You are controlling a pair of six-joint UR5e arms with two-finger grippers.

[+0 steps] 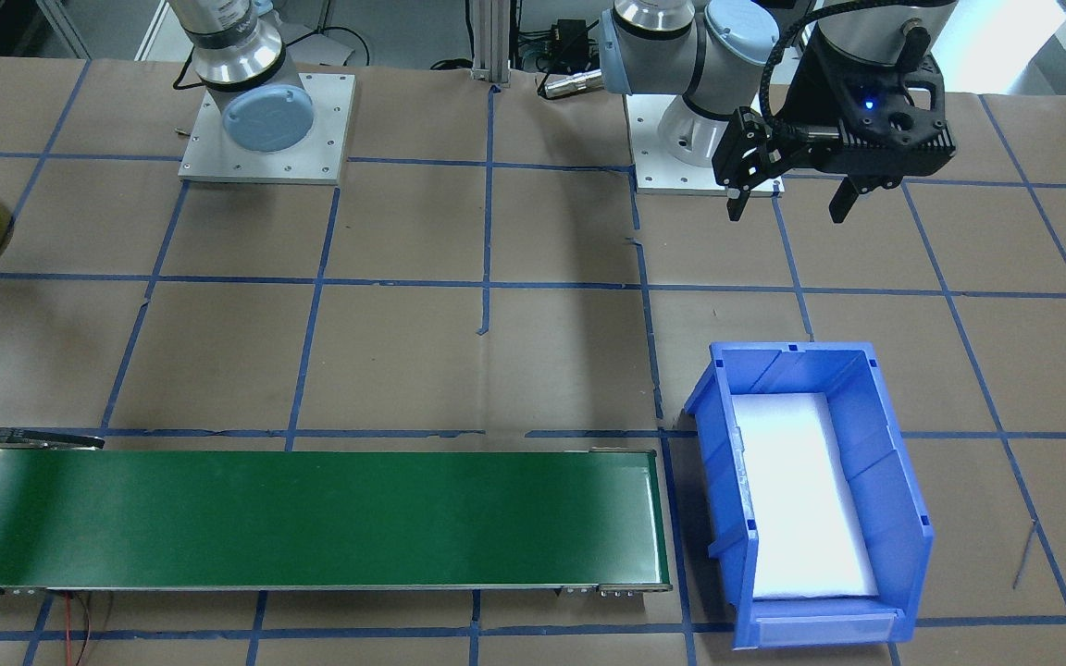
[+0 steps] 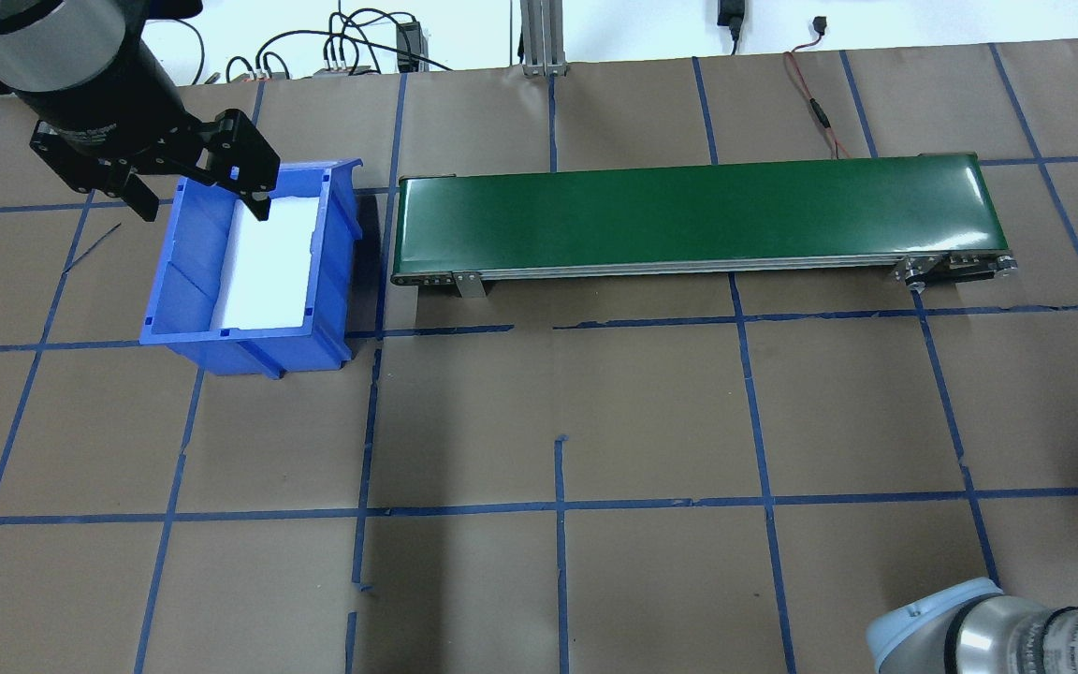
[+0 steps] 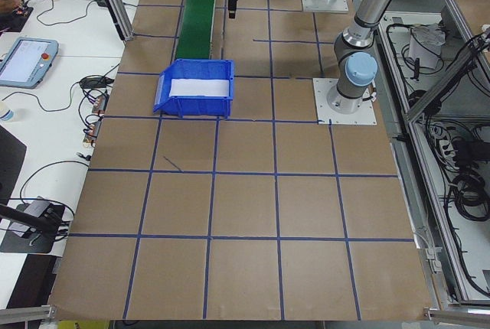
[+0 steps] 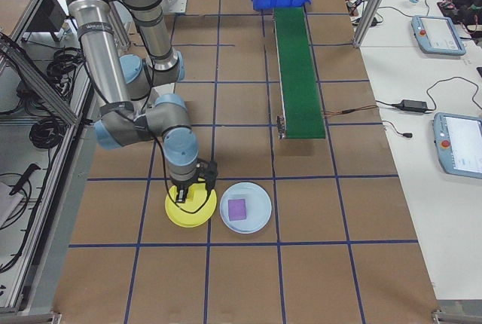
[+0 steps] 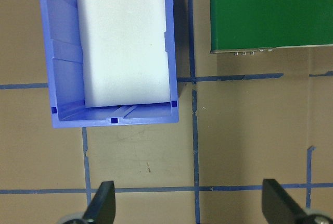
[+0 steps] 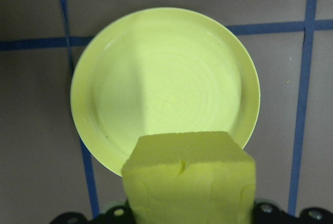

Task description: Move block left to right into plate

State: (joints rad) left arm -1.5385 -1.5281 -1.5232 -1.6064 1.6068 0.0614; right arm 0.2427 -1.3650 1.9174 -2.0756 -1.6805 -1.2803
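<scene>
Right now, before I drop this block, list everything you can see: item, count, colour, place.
block: 1, yellow, held in right gripper above the plate's near edge
plate: 1, yellow, on the table at the robot's right end
second plate: 1, pale blue, right beside the yellow one
purple block: 1, purple, on the pale blue plate
bin: 1, blue with a white liner, at the left end, no block in it
conveyor: 1, green belt, bare, running from the bin toward the plates
table: 1, brown with blue tape grid
left gripper: 1, black, open, hovering by the bin's far end
right gripper: 1, black, shut on the block over the plate
</scene>
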